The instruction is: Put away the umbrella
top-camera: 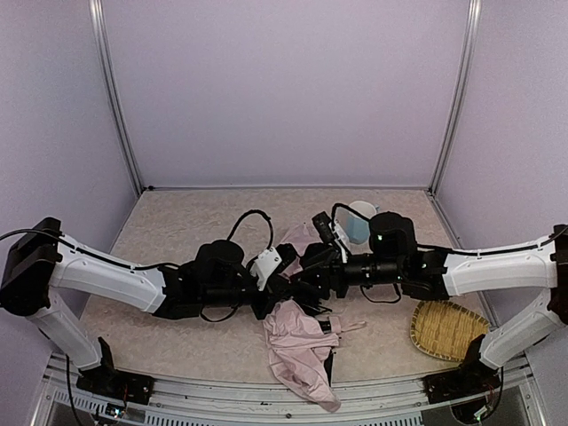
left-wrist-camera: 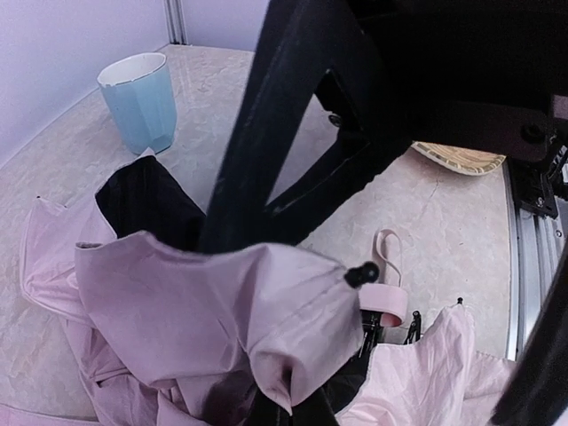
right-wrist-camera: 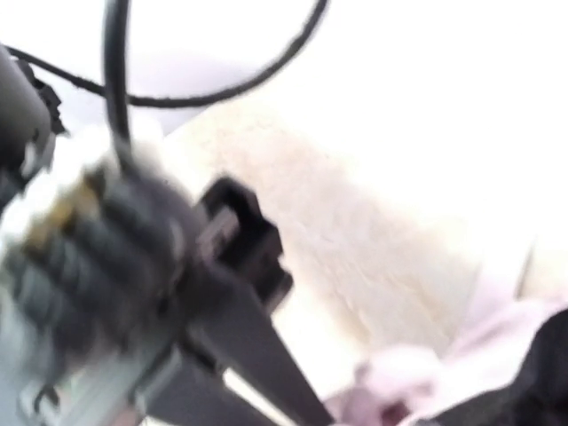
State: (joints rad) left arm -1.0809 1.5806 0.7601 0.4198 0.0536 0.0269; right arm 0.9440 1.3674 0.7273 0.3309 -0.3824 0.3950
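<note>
Over the middle of the table [top-camera: 177,231] in the top view, both arms reach inward and the left gripper [top-camera: 286,282] and right gripper [top-camera: 316,264] sit almost nose to nose. The umbrella [top-camera: 297,342] is a crumpled pink heap right under them. Most of it spills toward the near edge, and a smaller flap of pink peeks out on the far side near the light-blue cup [top-camera: 359,222]. So its long axis runs roughly far-to-near, crossing the line of the two arms, and its small pink handle [top-camera: 348,327] pokes out to the right, toward the woven tray [top-camera: 448,330]. From up there I can't tell what either set of jaws is doing. The left wrist view helps more. One black finger [left-wrist-camera: 266,124] slants down into the fabric, and another black piece sits way off at the lower right. To me the left jaws look shut, likely pinching the cloth. The handle [left-wrist-camera: 383,306] and its strap lie on the table, just past the fold. The right wrist view is basically motion blur. There's a smear of pink low on the right, and I honestly can't say how its jaws stand. My read is that the left arm is better placed for the fabric, while the handle lies on the right arm's side.
</note>
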